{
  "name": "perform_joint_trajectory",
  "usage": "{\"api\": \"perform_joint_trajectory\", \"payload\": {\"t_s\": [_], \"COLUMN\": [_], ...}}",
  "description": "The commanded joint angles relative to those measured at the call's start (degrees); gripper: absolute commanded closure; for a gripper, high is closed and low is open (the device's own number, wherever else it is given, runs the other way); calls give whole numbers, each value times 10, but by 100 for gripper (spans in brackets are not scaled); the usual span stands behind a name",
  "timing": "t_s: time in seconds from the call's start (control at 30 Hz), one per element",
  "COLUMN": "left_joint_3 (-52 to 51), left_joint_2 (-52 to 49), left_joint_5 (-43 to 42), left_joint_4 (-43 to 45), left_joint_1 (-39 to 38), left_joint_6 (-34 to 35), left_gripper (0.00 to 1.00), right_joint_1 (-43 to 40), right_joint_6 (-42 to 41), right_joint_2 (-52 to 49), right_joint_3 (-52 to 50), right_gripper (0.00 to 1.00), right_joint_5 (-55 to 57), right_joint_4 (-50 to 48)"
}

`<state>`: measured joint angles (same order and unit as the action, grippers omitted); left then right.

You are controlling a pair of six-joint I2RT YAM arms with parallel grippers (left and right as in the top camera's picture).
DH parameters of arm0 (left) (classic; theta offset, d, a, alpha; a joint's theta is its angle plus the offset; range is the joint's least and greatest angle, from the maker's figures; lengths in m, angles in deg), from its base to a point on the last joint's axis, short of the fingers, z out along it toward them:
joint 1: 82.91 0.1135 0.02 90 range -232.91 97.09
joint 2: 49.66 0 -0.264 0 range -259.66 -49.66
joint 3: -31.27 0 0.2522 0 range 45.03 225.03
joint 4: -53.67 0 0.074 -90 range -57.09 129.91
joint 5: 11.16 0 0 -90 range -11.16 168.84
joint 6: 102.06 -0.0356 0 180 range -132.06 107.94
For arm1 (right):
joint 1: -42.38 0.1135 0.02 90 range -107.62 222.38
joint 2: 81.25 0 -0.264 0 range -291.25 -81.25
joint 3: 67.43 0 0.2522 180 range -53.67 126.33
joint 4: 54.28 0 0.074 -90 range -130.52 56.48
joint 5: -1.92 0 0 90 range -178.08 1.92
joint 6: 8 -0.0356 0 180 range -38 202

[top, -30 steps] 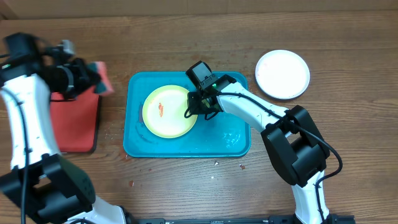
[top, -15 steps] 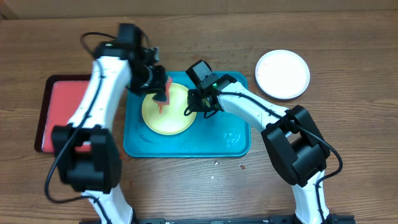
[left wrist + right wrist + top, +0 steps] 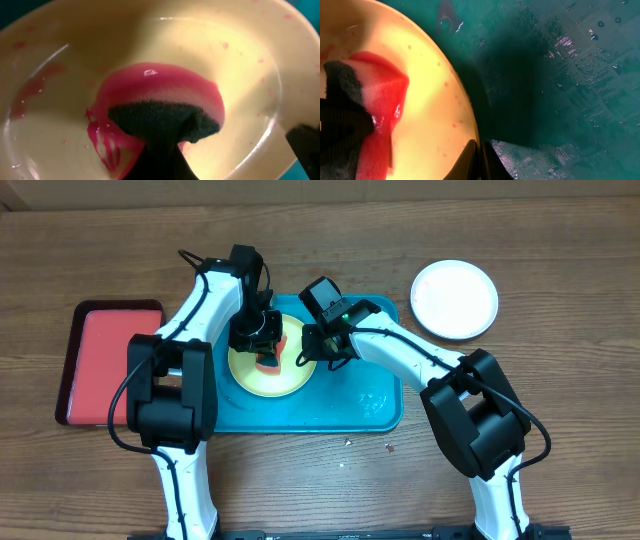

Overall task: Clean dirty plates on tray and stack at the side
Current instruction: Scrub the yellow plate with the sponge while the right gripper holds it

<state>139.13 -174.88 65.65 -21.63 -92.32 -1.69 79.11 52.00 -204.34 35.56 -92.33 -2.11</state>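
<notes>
A yellow-green plate (image 3: 250,376) lies in the teal tray (image 3: 370,405), between two tools.
It sits directly under the left tool (image 3: 268,352), which is clamped on a red sponge (image 3: 160,95) pressed to its smeared face. The right tool (image 3: 308,356) is pinched on the rim nearest it. Beyond the right tool, a white plate (image 3: 455,299) rests on the worktop (image 3: 560,260); beyond the left tool lies a red tray (image 3: 95,360).
</notes>
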Motion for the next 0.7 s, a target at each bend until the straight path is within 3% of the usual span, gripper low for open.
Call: {"api": "perform_joint_trajectory", "payload": {"t_s": [0.0, 0.27, 0.57, 0.67], "left_joint_3": [4, 4, 4, 5], "left_joint_2": [-32, -54, -53, -48], "left_joint_5": [38, 196, 184, 225], "left_joint_4": [17, 29, 61, 52], "left_joint_1": [-3, 30, 48, 48], "left_joint_6": [6, 37, 47, 63], "left_gripper": [96, 96, 96, 96], "right_joint_1": [-4, -4, -4, -4], "right_joint_6": [-3, -2, -3, -2], "right_joint_2": [-4, -4, -4, -5], "right_joint_3": [0, 0, 0, 0], "right_gripper": [96, 96, 96, 96], "right_joint_5": [12, 12, 12, 12], "right_joint_4": [-2, 2, -3, -2]}}
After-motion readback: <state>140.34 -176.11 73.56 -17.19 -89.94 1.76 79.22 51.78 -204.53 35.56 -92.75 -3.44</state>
